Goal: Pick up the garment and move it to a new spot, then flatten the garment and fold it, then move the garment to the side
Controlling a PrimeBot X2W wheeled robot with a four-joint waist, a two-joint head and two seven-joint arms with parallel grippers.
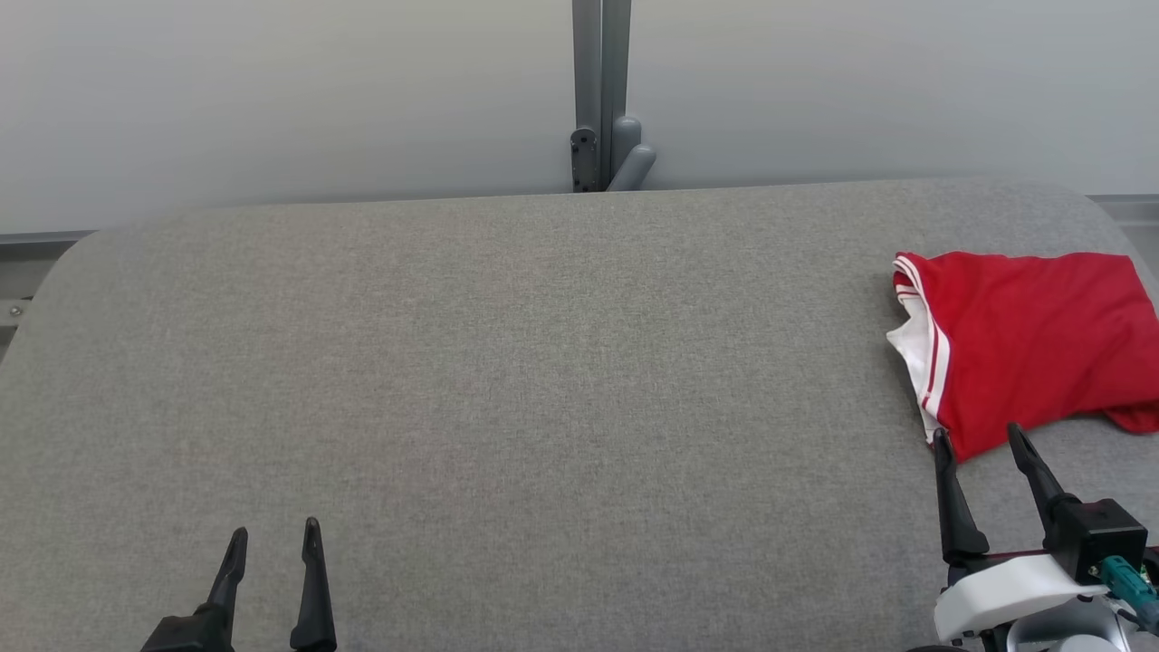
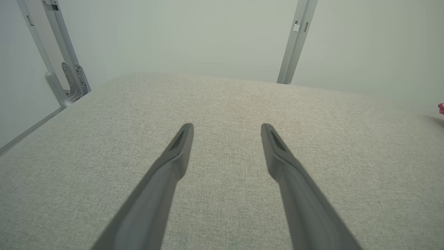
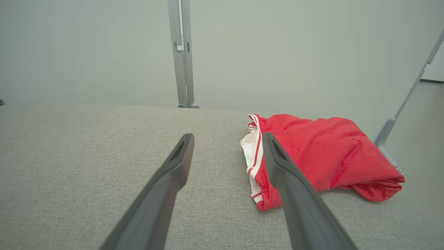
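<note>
The garment (image 1: 1028,349) is red with white and red striped trim, lying folded at the right side of the grey padded table (image 1: 507,380). In the right wrist view the garment (image 3: 322,156) lies just ahead and to the right of my fingers. My right gripper (image 1: 982,439) is open and empty, its tips just short of the garment's near edge; in its own view the right gripper (image 3: 227,137) holds nothing. My left gripper (image 1: 274,532) stands open at the lower left over bare table, and the left gripper (image 2: 227,126) is empty. A red sliver of garment (image 2: 441,108) shows at the far right.
A grey metal post (image 1: 600,95) with a bracket rises behind the table's far edge against a pale wall. Another frame strut (image 3: 402,111) stands past the table's right end, close to the garment. The table's corners are rounded.
</note>
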